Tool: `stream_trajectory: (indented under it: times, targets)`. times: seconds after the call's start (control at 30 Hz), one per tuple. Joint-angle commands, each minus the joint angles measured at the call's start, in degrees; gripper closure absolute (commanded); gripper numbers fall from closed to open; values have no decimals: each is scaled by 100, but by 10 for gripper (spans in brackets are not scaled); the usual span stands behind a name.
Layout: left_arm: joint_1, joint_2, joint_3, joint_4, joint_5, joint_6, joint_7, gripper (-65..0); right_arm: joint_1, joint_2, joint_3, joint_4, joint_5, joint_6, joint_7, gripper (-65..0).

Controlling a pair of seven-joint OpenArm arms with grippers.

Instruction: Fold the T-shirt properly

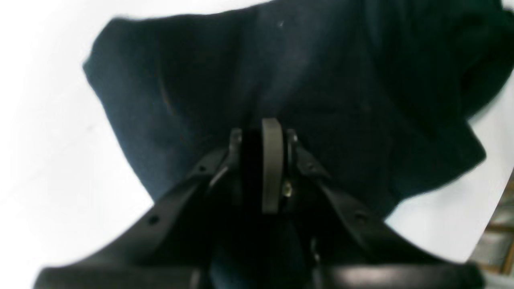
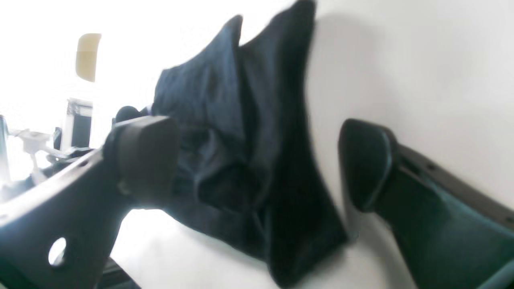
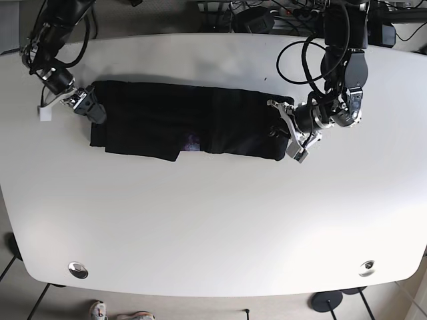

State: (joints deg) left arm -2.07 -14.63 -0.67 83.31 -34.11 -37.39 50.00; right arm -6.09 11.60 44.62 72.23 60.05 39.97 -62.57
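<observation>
The dark T-shirt (image 3: 183,123) lies in a long band across the white table (image 3: 213,220), left gripper (image 1: 263,134) pinching one end, right gripper (image 2: 257,160) spread around the other, which needs clamping before folding

The shirt (image 3: 183,121) lies flat on the counter (image 3: 213,220), toward the far side. The right tool (image 3: 90,107) is at its left end. The left tool (image 3: 283,130) is at its right end.

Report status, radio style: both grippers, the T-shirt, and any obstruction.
Left gripper jaws shut on T-shirt edge. Right gripper jaws open, straddling bunched cloth at the other end. Shirt stretched lengthwise on table. No obstruction seen.
</observation>
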Motion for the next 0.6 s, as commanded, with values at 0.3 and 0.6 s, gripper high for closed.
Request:
stream_trajectory:
  times: [0.3,0.6]
  targets:
    - [255,175,-553,518,-57,-55,358,-44,-81,-425,-897,984,-629,-27,-34,-517]
    - [272,193,-544,-485,-57,-81,156,-46,33,40,-897,1441,-621,-27,-25,-21]
